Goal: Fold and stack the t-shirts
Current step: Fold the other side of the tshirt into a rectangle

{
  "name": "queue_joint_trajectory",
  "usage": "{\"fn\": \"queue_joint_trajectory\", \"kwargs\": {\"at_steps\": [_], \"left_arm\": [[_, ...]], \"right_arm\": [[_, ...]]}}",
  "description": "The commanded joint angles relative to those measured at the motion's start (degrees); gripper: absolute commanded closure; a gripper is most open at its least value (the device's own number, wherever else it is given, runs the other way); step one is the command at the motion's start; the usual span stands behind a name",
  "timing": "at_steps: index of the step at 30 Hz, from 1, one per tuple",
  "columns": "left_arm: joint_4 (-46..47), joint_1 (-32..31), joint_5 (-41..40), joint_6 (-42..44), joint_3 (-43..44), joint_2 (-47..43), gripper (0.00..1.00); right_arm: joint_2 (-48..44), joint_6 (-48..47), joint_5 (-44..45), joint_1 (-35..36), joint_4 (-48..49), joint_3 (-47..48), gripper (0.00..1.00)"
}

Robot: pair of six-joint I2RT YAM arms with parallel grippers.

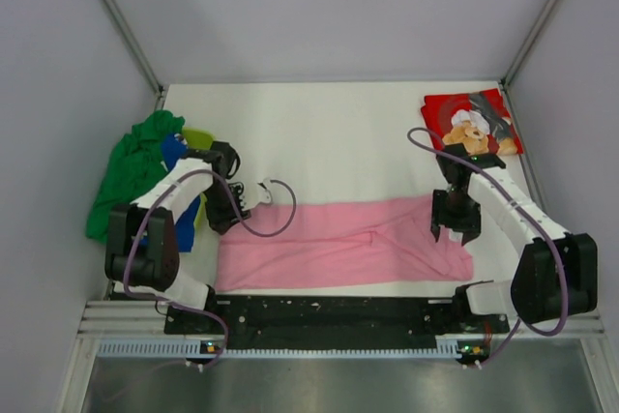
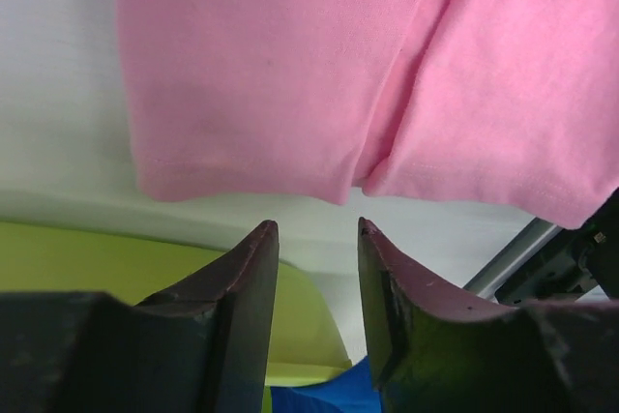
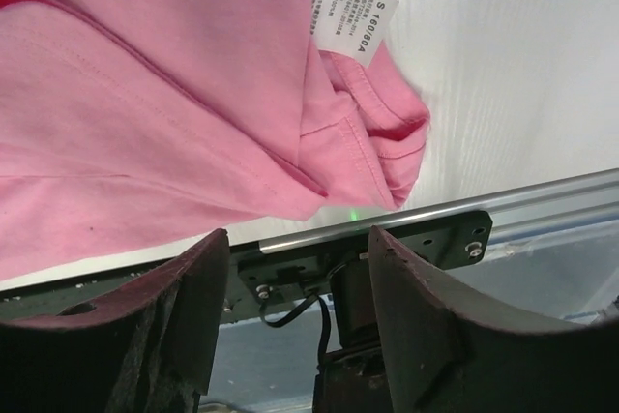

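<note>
Cloth in hand: we are working on the plain pink cotton t-shirt (image 1: 338,244), which is lying as a long narrow strip across the near part of the white table (image 1: 329,132), hem end to the left and collar end to the right.
Left tool: the left gripper (image 2: 314,229) is hovering just off the left hem, its jaws standing only a little apart and gripping nothing.
Right tool: the right gripper (image 3: 298,234) is hanging over the collar end, near the white size label (image 3: 350,12), with its jaws spread wide and empty.
Step, as we are judging it: we are lining up to pinch one end of the strip and carry it across onto the other.
Doing it well: we are aiming to take both layers at the edge, not only the top one. We are also planning to lift just enough to clear the cloth, lay edge onto edge, and flatten the bunched collar first.
Shirts counted: we are seeing five. One is the pink strip. One is a folded red t-shirt with a teddy-bear chef print (image 1: 471,123), at the far right. At the left, one green (image 1: 131,176), one blue (image 1: 177,154) and one yellow-green (image 1: 199,136) are lying in a loose heap.
Grippers counted: two, neither touching cloth as far as we are able to tell.
</note>
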Motion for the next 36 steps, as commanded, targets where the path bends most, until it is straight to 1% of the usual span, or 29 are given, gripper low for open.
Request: {"fn": "queue_joint_trajectory", "kwargs": {"at_steps": [1,2,4,5,7,9,12,14,18,19,21,22,24,25,28,30,32,36], "left_arm": [[-7.1,0.0,3.6,2.9,5.8,-3.1,0.53],[-8.1,0.0,4.5,3.0,7.3,-3.3,0.53],[-8.5,0.0,6.6,2.0,9.8,-2.8,0.54],[-8.2,-0.1,7.4,0.8,10.8,-2.2,0.55],[-7.1,-0.1,7.9,-1.9,11.8,-0.6,0.56],[-6.2,-0.1,7.6,-3.6,11.6,0.2,0.56],[-4.8,-0.1,7.3,-4.4,10.3,0.0,0.56],[-4.7,-0.1,7.7,-4.5,9.4,-0.4,0.56],[-4.5,-0.1,8.3,-4.7,8.7,-0.5,0.56],[-4.6,-0.1,8.3,-4.8,8.6,-0.4,0.56],[-4.7,-0.1,8.1,-5.1,8.8,0.2,0.57],[-4.8,-0.1,7.9,-5.1,9.1,0.3,0.57],[-4.9,-0.1,7.7,-5.1,9.1,0.4,0.57],[-4.8,-0.1,7.7,-5.1,9.0,0.4,0.58],[-4.7,-0.1,8.0,-5.3,9.5,0.7,0.60],[-5.0,-0.1,8.3,-5.3,9.8,1.0,0.60],[-5.3,-0.1,8.0,-5.4,10.2,1.0,0.62],[-5.2,-0.1,8.1,-5.1,9.5,0.3,0.64]], "right_arm": [[-1.4,0.9,2.5,0.9,-0.1,5.6,0.43],[-1.5,1.0,1.5,1.7,1.8,6.4,0.46],[-1.2,1.2,-3.6,4.7,7.9,6.6,0.52],[-0.6,1.2,-5.8,6.3,11.0,6.6,0.53],[2.2,0.9,-6.7,8.4,17.4,6.7,0.53],[6.4,0.6,-6.7,8.8,20.3,7.8,0.53],[13.2,-0.2,-3.8,8.8,20.7,10.4,0.53],[16.9,-1.1,-3.5,8.8,21.1,11.0,0.52],[21.5,-1.7,-3.0,8.8,21.8,11.5,0.52],[22.0,-1.7,-3.7,8.8,21.9,11.5,0.55],[21.8,-1.1,-5.3,8.9,21.8,10.9,0.65],[21.2,-0.7,-5.9,8.8,21.4,10.2,0.67],[19.6,0.1,-6.7,8.9,21.2,8.5,0.66],[19.0,0.4,-8.7,8.9,21.1,7.4,0.65],[18.5,1.1,-9.0,9.0,21.0,5.3,0.66],[19.0,1.2,-8.3,9.0,21.0,5.1,0.70],[19.8,1.4,-8.6,8.9,20.8,5.7,0.80],[20.1,1.6,-9.2,8.9,20.1,6.0,0.87]]}}
